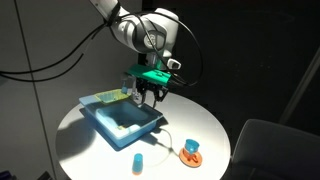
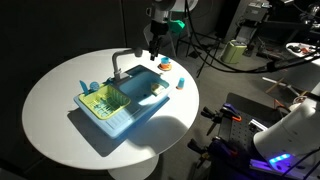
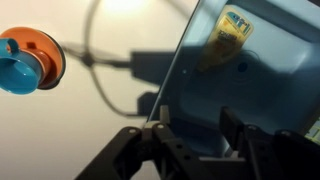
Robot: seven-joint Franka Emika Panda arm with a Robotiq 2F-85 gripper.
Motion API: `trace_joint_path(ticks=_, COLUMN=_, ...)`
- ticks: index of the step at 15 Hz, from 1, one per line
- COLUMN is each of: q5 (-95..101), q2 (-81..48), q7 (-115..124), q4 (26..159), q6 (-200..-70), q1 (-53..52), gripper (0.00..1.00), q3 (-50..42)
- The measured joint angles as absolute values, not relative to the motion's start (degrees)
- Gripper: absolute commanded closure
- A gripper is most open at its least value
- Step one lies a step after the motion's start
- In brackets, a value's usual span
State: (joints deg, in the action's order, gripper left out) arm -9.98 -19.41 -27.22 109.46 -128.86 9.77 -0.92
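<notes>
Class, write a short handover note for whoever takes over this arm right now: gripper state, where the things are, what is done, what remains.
Gripper: open and empty, hovering over the rim of the blue sink.
Things: a yellow item lies inside the sink. A blue cup on an orange saucer stands on the table outside it.
Done: nothing is grasped yet.
Left: apparently the whole grasp, probably at the sink.

The blue sink (image 1: 112,130) is looking like smooth plastic and is shining a little; the white table (image 1: 75,140) is looking smooth and dull, not shiny; the orange dish (image 3: 48,55) is shining like glossy plastic; the gripper (image 3: 195,130) is looking black, hard and dull.
</notes>
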Motion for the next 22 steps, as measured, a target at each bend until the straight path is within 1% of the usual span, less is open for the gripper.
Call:
trace_joint_path(ticks=2, q5=-9.98, q2=-21.29, q7=-27.22, q4=107.09, q6=-127.62, q1=9.77, gripper=0.92, q3=-0.70)
trace_joint_path(ticks=3, q5=-10.00, q2=-22.16, q7=-27.24, q4=106.05, q6=-126.99, q1=9.79, gripper=0.98, q3=-0.46)
trace_joint_path(ticks=4, q5=-10.22, q2=-23.09, q7=-27.32, q4=104.91, q6=-126.19, q1=9.80, gripper=1.00, q3=-0.13)
trace_joint_path(ticks=14, q5=-14.24, q2=-30.43, q7=-30.19, q4=93.56, q6=-119.04, q1=10.79, gripper=1.00, q3=3.10)
trace_joint_path(ticks=22, q5=-20.37, q2=-33.17, q7=-38.31, q4=88.86, q6=-115.52, q1=12.54, gripper=1.00, q3=6.37)
